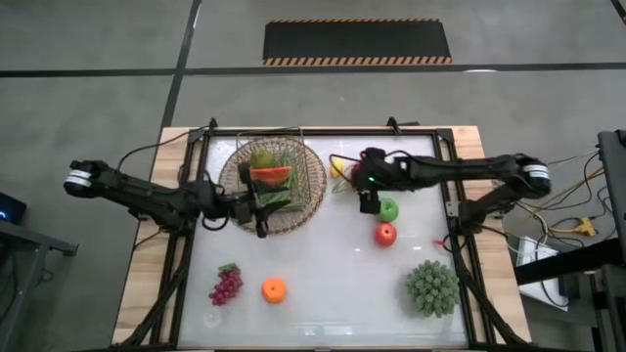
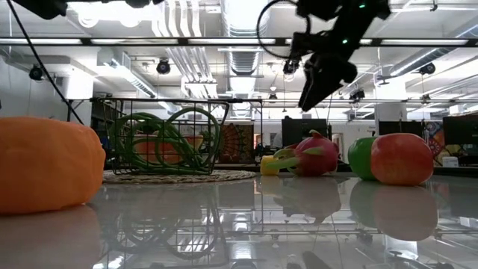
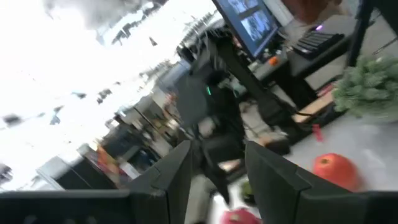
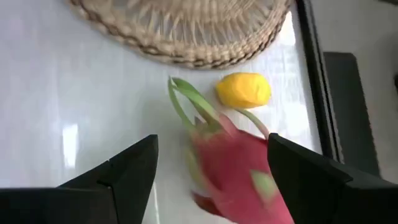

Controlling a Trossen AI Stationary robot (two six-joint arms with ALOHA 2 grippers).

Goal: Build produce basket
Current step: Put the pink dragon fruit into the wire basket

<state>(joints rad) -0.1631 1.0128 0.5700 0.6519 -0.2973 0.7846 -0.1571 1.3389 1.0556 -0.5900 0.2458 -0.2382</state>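
A white table (image 1: 323,293) holds a wicker basket (image 1: 237,168) near its far edge, already carrying green beans (image 1: 279,196) and other produce. The right gripper (image 4: 211,165) hovers above a pink dragon fruit (image 4: 239,168) lying just beside a lemon (image 4: 244,90), fingers spread wide and empty. This looks like the reach for the lemon; next it must descend and close on it. The left gripper (image 1: 260,210) waits at the basket's near rim, fingers parted. Apples, an orange (image 1: 274,289) and grapes (image 1: 226,285) lie well apart.

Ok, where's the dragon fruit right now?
The dragon fruit lies on the table just right of the basket, beside the lemon, directly under the open right end effector.
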